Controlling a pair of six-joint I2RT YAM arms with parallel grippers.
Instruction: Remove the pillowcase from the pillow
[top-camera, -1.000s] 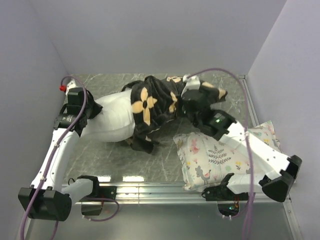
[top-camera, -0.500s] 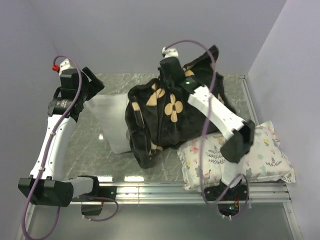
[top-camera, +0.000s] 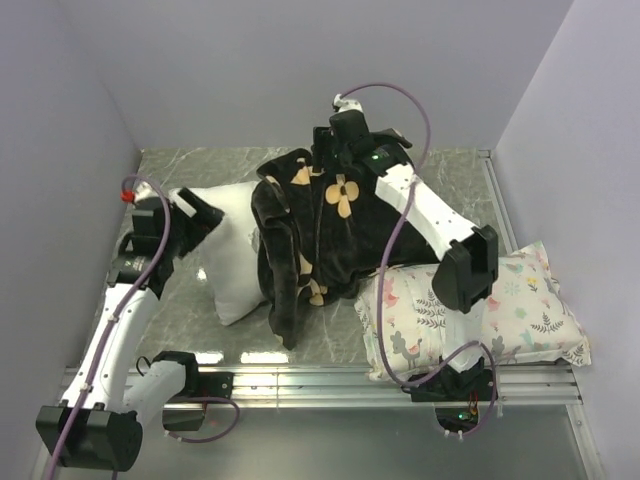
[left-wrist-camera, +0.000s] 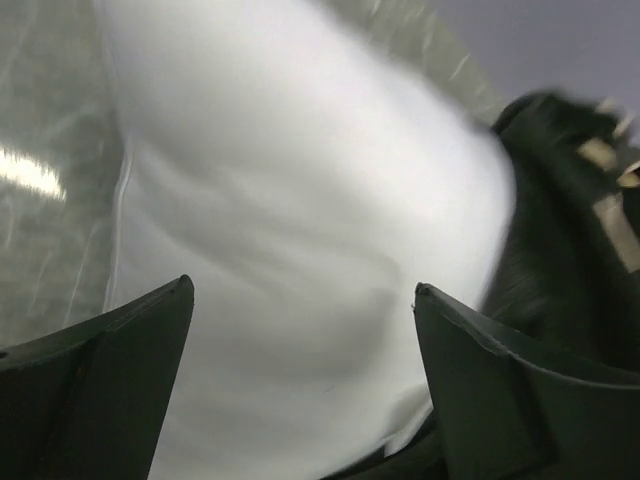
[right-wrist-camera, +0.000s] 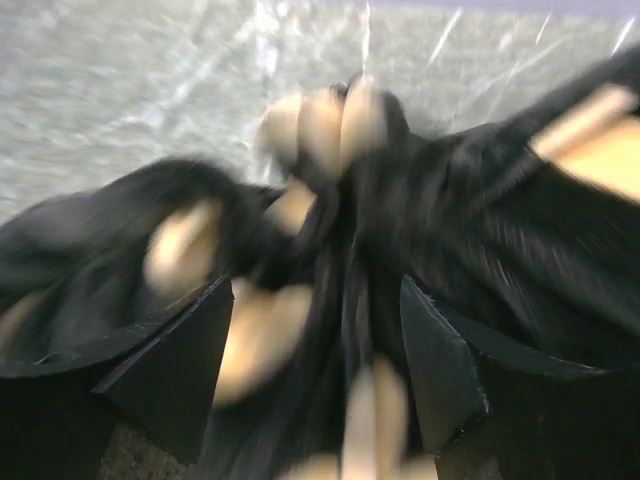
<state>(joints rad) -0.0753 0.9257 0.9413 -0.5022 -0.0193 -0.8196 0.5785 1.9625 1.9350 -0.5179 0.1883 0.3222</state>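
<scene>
Top view: the pillowcase (top-camera: 325, 235) lies bunched below the raised right end effector (top-camera: 325, 160) over the middle of the table (top-camera: 200, 165). It hides the right part of the pillow (top-camera: 232, 255), whose bare left end meets the left end effector (top-camera: 195, 215); a floral pillow (top-camera: 500, 310) lies near right. Left wrist view: the end effector's fingers (left-wrist-camera: 110, 370) stand apart, with the white pillow before them and the pillowcase at right. Right wrist view: the end effector is open over blurred pillowcase folds.

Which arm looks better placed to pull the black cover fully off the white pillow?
Probably the right: the right gripper is open over the bunched pillowcase. The left gripper sits at the pillow's bare end, fingers spread against white fabric, away from the pillowcase.
</scene>
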